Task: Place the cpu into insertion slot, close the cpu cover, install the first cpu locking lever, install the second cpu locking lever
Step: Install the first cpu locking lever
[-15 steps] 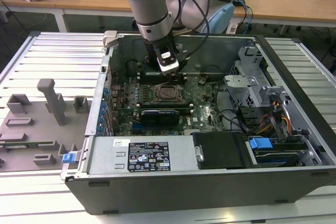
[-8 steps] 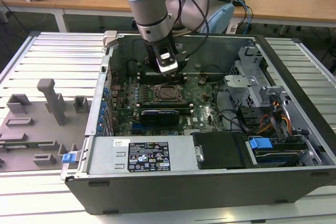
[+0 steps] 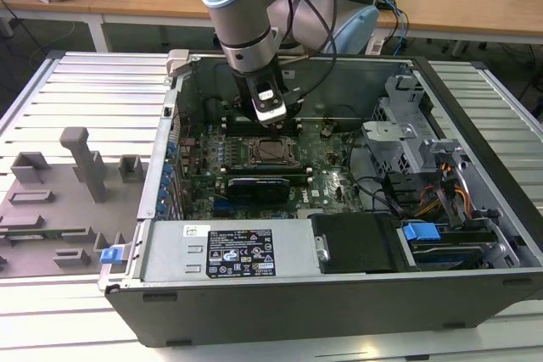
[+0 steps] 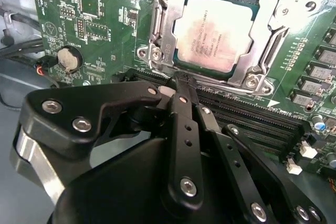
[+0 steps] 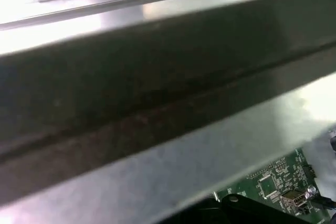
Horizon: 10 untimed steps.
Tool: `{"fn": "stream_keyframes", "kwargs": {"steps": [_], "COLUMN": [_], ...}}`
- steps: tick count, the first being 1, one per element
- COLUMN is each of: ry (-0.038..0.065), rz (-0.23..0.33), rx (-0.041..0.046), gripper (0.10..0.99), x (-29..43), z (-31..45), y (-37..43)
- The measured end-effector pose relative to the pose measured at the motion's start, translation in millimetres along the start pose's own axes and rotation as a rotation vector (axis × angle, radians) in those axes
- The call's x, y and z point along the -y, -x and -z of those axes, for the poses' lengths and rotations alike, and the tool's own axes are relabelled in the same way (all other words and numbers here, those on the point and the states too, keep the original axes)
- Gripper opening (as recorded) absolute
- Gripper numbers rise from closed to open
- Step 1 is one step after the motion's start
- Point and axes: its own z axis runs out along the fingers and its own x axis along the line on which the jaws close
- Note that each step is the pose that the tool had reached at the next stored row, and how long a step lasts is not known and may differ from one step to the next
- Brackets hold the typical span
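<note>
One cpu (image 4: pixel 210 35), seated in one insertion slot (image 4: pixel 270 43), with one cpu cover (image 4: pixel 163 22) closed flat around it. One gripper (image 4: pixel 181 85) just beside the socket's edge, over the long black memory slots (image 4: pixel 252 116); fingers together, holding nothing. In the exterior view, gripper (image 3: pixel 273 120) hanging inside the open computer case (image 3: pixel 339 294) above the socket. In the first wrist view, mostly case wall (image 5: pixel 157 103) and a corner of green motherboard (image 5: pixel 273 182).
</note>
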Motion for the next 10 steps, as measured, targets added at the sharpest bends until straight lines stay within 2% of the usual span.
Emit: {"fn": "stream_keyframes", "kwargs": {"steps": [10], "ry": [-0.001], "rz": [0.0], "rx": [0.0004], "gripper": [0.106], "x": [-1.2], "z": [-2.6], "y": [3.4]}}
